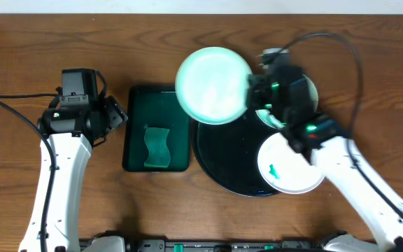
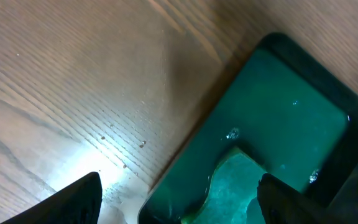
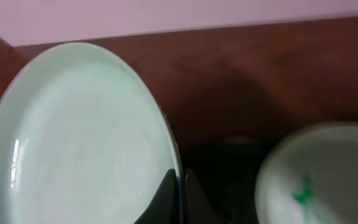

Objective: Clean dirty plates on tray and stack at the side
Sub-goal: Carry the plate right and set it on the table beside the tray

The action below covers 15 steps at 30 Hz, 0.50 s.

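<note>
Right gripper [image 3: 180, 191] tight on plate [image 1: 212, 84] rim, beside black tray [image 1: 219, 157]

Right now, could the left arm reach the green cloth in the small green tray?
Probably yes. The left gripper stands open beside the green tray, and the cloth lies uncovered in it. The plate in the right gripper overlaps only the tray's far corner, not the cloth.

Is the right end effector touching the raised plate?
Touching. The right wrist view shows the right end effector pinched onto the rim of the raised plate.
</note>
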{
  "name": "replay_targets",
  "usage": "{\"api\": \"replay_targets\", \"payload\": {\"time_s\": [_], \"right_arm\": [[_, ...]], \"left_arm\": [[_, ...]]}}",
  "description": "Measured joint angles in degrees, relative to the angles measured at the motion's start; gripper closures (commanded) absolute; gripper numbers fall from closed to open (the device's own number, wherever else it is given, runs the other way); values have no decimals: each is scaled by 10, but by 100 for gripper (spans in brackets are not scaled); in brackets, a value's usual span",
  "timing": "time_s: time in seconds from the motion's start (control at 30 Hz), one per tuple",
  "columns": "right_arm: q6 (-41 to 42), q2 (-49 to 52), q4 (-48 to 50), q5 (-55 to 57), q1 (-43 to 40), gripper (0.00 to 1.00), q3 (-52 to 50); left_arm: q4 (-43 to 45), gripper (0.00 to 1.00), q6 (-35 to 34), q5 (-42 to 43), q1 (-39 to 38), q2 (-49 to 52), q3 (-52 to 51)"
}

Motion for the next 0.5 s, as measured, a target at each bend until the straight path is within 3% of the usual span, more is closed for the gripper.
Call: {"api": "replay_targets", "payload": {"time_s": [0.5], "right_arm": [[21, -40, -134, -101, -282, 99, 0]], "left_arm": [[0, 20, 0, 0, 0, 0, 0]]}}
